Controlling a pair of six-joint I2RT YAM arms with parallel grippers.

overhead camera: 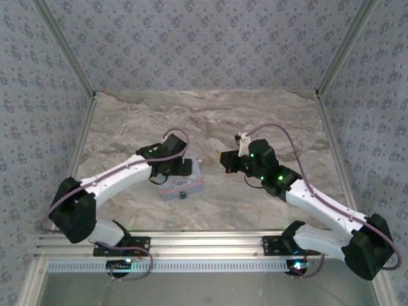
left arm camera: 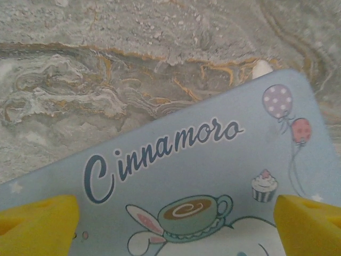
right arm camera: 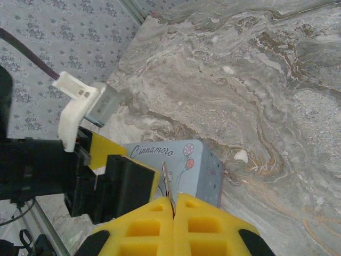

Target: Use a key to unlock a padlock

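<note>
Padlock (overhead camera: 183,195) sits as a small dark teal speck at the near edge of the pale blue tin (overhead camera: 185,185), seen from the top camera, on the marble table (overhead camera: 255,115). The left arm reaches from its base in a long bent line toward the middle, and the left gripper (overhead camera: 175,167) hangs over the tin's far side. The right arm folds in from the other side, and the right gripper (overhead camera: 224,159) is held off the table, apart from the tin and pointing toward it.

On the left wrist camera the tin's lid reads "Cinnamoro", with balloons, a cupcake and a white cartoon figure with a cup on its head. The two yellow fingertips (left arm camera: 40,221) stand far apart at the lower corners, over the lid, with nothing between them.

On the right wrist camera the yellow fingers (right arm camera: 205,216) are pressed together on a thin metal key (right arm camera: 167,184), whose blade sticks out past them toward the tin. The left gripper's black body hangs over the tin's lid.
</note>
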